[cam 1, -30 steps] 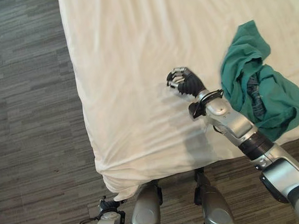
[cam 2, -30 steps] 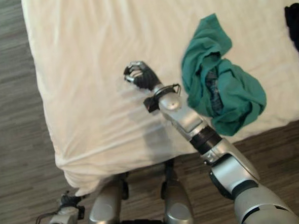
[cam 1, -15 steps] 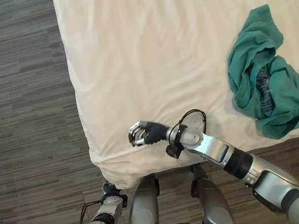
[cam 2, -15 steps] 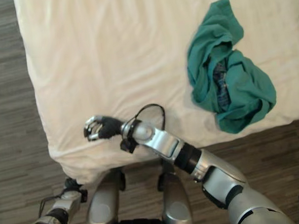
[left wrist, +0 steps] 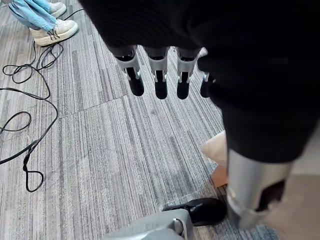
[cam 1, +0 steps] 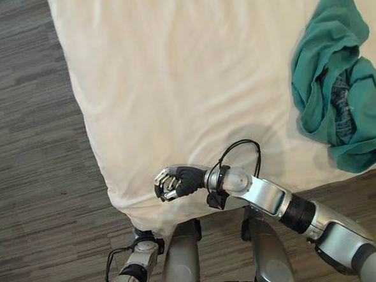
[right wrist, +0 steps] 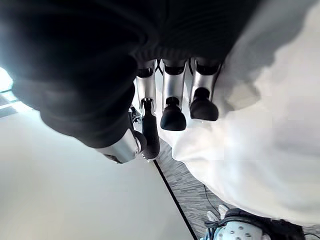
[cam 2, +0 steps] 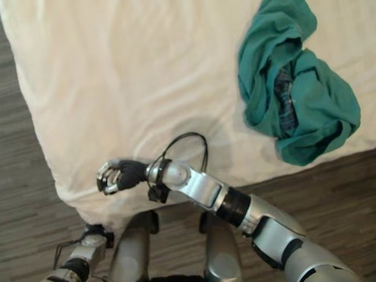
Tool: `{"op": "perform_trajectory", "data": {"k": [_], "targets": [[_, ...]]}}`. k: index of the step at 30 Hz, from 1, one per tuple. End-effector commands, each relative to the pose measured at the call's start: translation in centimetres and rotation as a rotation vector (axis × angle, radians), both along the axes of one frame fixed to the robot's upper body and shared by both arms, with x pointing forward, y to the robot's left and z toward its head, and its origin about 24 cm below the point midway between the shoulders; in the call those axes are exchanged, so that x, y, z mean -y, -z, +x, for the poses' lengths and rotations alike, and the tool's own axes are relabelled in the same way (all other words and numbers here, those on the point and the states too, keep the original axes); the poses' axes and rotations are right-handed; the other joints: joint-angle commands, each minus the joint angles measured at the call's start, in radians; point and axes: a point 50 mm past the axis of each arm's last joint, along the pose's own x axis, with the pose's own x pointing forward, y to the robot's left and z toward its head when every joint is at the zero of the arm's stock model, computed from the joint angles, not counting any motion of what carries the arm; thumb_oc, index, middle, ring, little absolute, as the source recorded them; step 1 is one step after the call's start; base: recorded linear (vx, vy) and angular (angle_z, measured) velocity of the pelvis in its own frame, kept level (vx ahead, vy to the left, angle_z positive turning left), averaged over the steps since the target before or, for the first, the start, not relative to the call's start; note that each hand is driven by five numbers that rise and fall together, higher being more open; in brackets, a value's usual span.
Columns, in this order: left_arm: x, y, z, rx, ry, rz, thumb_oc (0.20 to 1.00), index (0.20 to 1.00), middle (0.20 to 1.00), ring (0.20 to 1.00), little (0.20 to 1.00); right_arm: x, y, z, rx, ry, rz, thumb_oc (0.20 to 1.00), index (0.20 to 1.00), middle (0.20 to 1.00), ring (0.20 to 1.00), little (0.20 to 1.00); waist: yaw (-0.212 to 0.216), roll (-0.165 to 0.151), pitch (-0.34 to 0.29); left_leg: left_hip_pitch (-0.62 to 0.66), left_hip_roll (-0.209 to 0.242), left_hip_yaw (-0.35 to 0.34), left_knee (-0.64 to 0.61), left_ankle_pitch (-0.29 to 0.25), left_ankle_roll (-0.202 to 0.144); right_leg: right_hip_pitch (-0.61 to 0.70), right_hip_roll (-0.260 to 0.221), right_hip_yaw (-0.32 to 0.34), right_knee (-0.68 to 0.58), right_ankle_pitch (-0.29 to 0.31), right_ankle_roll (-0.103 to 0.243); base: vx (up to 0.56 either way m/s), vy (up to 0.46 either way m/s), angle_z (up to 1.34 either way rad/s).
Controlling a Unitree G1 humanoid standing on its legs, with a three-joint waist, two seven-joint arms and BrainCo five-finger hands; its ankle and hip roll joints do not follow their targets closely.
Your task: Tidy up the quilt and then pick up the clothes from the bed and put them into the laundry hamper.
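Left eye view shows the right hand (cam 1: pixel 175 182), fingers curled but empty, over the quilt (cam 1: pixel 172 84) corner, likely to straighten it.

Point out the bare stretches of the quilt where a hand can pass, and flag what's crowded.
The white quilt lies bare from its left edge across to the green clothes: the widest free patch. The near left corner is taken by the right hand, fingers curled. The right side is crowded by the clothes. The left hand hangs over the floor.
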Motion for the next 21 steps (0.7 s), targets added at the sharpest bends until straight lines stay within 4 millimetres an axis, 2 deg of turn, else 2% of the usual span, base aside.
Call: {"op": "perform_trajectory", "data": {"k": [1,4,8,10,12,14,17,19,21], "targets": [[0.7,0.2,-0.2,0.003,-0.085,0.0,1.0,1.0,1.0,1.0,1.0,-0.7,0.7,-1.3,0.039,-0.05,-0.068,0.2,0.2,0.2,0.2,0.2,-0.021,-0.024,-0.01,-0.119,0.004,0.025,0.059,-0.048,0.017,-0.099,-0.06,0.07,0.028,0.0,0.098,-0.04,-0.013,-0.03],[1.9,-0.2,0.7,0.031,-0.083,-0.031,1.0,1.0,1.0,1.0,1.0,-0.6,3.7,-1.0,0.054,0.021,-0.199,0.2,0.2,0.2,0.2,0.2,-0.031,-0.007,-0.01,-0.183,0.0,0.032,0.051,-0.035,0.01,-0.166,-0.061,0.071,0.022,0.006,0.095,-0.06,0.011,-0.01],[2.3,0.5,-0.1,-0.009,-0.124,-0.152,1.0,1.0,1.0,1.0,1.0,0.1,6.4,-1.1,0.036,0.086,-0.281,0.2,0.2,0.2,0.2,0.2,-0.034,0.026,-0.01,-0.216,-0.008,0.041,0.033,-0.015,0.002,-0.206,-0.068,0.055,0.02,0.01,0.083,-0.04,0.045,-0.01],[2.2,0.7,-0.3,-0.018,-0.12,-0.16,1.0,1.0,1.0,1.0,1.0,0.2,6.7,-1.2,0.024,0.106,-0.273,0.2,0.2,0.2,0.2,0.2,-0.034,0.032,-0.01,-0.208,-0.011,0.039,0.032,-0.016,0.003,-0.203,-0.069,0.054,0.023,0.009,0.08,-0.01,0.018,0.02],[1.8,1.0,-0.9,-0.034,-0.073,-0.147,1.0,1.0,1.0,1.0,1.0,0.8,6.7,-0.6,0.008,0.219,-0.161,0.2,0.2,0.2,0.2,0.2,-0.035,0.047,-0.01,-0.15,-0.018,0.042,0.03,-0.023,0.008,-0.156,-0.08,0.051,0.022,0.009,0.079,-0.04,0.062,0.04],[1.4,1.2,-1.2,-0.048,-0.038,-0.112,1.0,1.0,1.0,1.0,1.0,1.7,5.4,0.4,0.046,0.316,-0.049,0.2,0.2,0.2,0.2,0.2,-0.04,0.053,-0.01,-0.084,-0.019,0.051,0.027,-0.028,0.011,-0.096,-0.088,0.055,0.017,0.008,0.084,0.0,0.102,-0.03],[1.0,1.4,-1.6,-0.084,-0.006,-0.061,1.0,1.0,1.0,1.0,1.0,3.4,1.7,2.4,0.169,0.425,0.106,0.2,0.2,0.2,0.2,0.2,-0.053,0.048,-0.01,0.016,-0.012,0.064,0.025,-0.039,0.012,-0.006,-0.089,0.066,0.013,0.006,0.092,0.06,0.082,-0.13],[0.7,1.4,-1.7,-0.111,0.023,-0.014,1.0,1.0,1.0,1.0,1.0,5.2,-2.0,3.7,0.289,0.503,0.222,0.2,0.2,0.2,0.2,0.2,-0.062,0.038,-0.01,0.094,-0.002,0.072,0.029,-0.054,0.012,0.059,-0.087,0.078,0.018,-0.001,0.1,0.11,0.009,-0.16],[0.5,1.4,-1.6,-0.134,0.035,0.011,1.0,1.0,1.0,1.0,1.0,6.5,-4.3,4.5,0.337,0.555,0.285,0.2,0.2,0.2,0.2,0.2,-0.071,0.029,-0.01,0.15,0.003,0.075,0.037,-0.071,0.016,0.102,-0.083,0.091,0.031,-0.012,0.103,0.12,-0.014,-0.18]]}}
